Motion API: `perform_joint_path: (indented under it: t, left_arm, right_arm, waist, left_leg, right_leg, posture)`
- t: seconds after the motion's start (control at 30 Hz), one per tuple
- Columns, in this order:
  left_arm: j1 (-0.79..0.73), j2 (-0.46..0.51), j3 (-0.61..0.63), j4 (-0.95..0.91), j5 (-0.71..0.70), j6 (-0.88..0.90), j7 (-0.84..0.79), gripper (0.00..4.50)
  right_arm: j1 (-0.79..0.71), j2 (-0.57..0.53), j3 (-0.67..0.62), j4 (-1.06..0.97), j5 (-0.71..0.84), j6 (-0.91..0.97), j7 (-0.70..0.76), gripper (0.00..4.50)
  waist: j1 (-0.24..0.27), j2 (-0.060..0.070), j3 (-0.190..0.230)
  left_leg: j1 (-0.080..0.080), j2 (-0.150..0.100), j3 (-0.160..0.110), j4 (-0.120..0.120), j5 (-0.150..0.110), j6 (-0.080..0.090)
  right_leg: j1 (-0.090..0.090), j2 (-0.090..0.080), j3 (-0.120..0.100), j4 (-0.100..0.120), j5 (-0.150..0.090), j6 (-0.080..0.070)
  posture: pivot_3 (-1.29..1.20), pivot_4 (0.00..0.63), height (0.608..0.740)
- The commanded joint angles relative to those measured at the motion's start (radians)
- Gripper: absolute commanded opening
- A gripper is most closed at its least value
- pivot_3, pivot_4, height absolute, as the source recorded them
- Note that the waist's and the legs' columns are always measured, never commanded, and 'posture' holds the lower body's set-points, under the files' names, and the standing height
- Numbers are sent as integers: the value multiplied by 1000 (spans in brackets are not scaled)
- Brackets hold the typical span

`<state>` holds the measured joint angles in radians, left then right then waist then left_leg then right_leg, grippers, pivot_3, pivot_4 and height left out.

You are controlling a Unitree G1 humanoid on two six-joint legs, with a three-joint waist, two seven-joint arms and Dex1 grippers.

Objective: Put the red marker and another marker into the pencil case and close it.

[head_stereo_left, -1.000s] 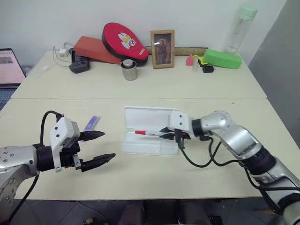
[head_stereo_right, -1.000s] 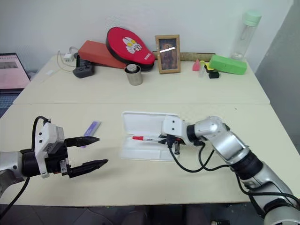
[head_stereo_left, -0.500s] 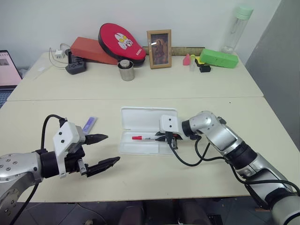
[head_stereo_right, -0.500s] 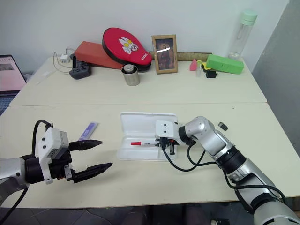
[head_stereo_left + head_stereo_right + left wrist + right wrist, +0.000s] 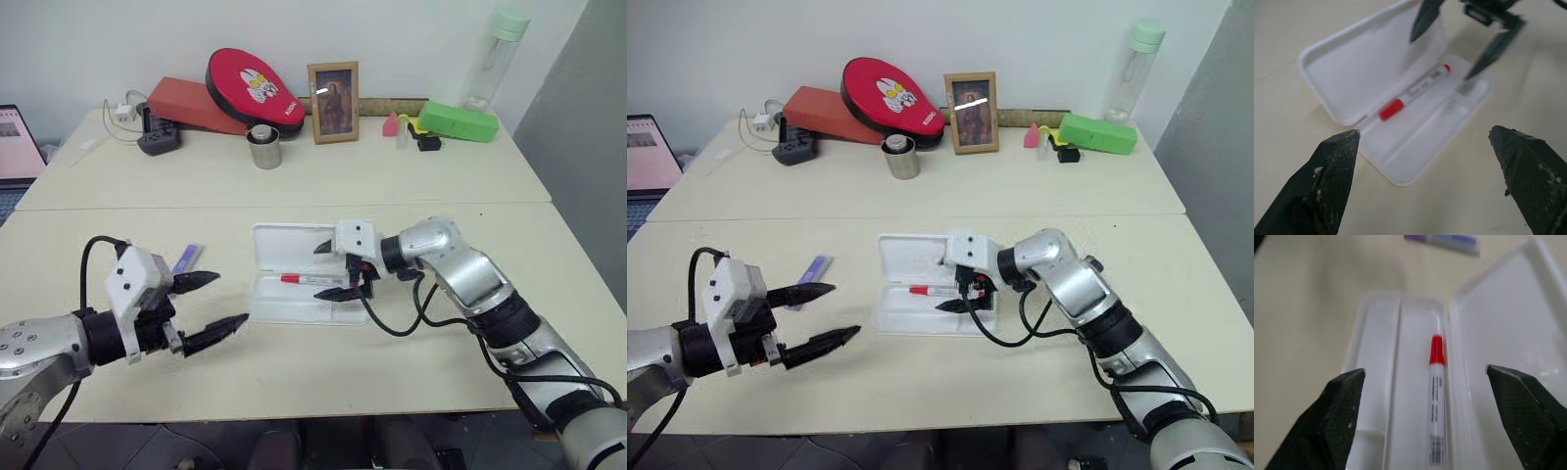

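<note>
The pencil case [image 5: 294, 241] lies open mid-table, its lid flat behind the tray. The red marker [image 5: 309, 280] rests lengthwise in the tray's rear channel, also seen as the red marker [image 5: 1436, 382] and the red marker [image 5: 1415, 91]. My right gripper [image 5: 328, 271] hovers open just above the marker's right end, touching nothing. The purple marker [image 5: 186, 258] lies on the table left of the case. My left gripper [image 5: 223, 302] is open and empty, just in front of and to the right of the purple marker, pointing toward the case.
Along the back of the table stand a metal cup [image 5: 263, 147], a photo frame [image 5: 333, 88], a red oval pad [image 5: 257, 86], an orange box [image 5: 191, 105], a green box [image 5: 456, 121] and a bottle [image 5: 487, 59]. A laptop [image 5: 15, 142] sits at the far left.
My right gripper has opened and shifted slightly; the red marker it held now lies loose in the case tray. The left gripper has stayed about where it was.
</note>
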<state>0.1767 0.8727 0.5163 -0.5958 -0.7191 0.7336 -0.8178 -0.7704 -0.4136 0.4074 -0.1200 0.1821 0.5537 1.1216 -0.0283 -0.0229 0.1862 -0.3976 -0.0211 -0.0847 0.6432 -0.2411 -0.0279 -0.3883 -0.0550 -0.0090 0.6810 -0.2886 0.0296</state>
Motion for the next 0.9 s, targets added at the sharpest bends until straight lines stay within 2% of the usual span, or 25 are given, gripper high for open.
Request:
perform_joint_path:
  t: [0.03,0.13,0.2,0.27,0.57,0.77,0.9]
  left_arm:
    - [-31,-19,-11,99,88,-45,70,4500]
    - [-60,-34,-44,175,159,-64,130,4500]
    - [-122,-55,-63,313,240,-100,217,4500]
    - [-174,-78,-68,408,261,-97,259,4500]
    - [-295,-102,-192,622,339,-94,258,4500]
    - [-311,-91,-281,662,365,-77,197,4500]
    - [-322,-96,-282,669,366,-72,186,4500]
  right_arm:
    - [16,-3,-85,-152,139,109,16,4456]
    - [27,-8,-131,-198,203,163,-6,4456]
    - [34,-18,-163,-226,235,192,-22,4456]
    - [41,-28,-173,-242,245,206,-39,4456]
    - [57,-46,-177,-274,276,239,-106,4456]
    - [64,-54,-186,-286,292,243,-152,4456]
    - [65,-57,-200,-289,306,242,-171,4456]
  waist:
    - [-1,0,0]
    - [-1,0,0]
    - [0,0,0]
    - [1,0,0]
    - [0,0,0]
    - [0,0,0]
    - [0,0,0]
  left_leg:
    - [0,0,0,0,0,0]
    - [0,0,0,0,0,0]
    - [0,0,0,0,0,0]
    - [0,-1,0,0,0,0]
    - [0,-1,1,0,0,0]
    - [0,-1,1,0,0,0]
    - [0,-1,1,0,0,0]
  right_leg:
    - [0,0,0,0,0,0]
    - [0,0,-1,0,0,0]
    - [0,0,0,0,0,0]
    - [0,0,-1,0,0,0]
    - [-1,-1,-1,0,0,0]
    - [-1,-1,-1,0,0,0]
    - [-1,-1,0,0,0,0]
  posture:
    - [0,150,740]
    - [0,150,740]
    - [0,150,740]
    - [0,150,740]
    - [0,150,740]
    - [0,150,740]
    - [0,150,740]
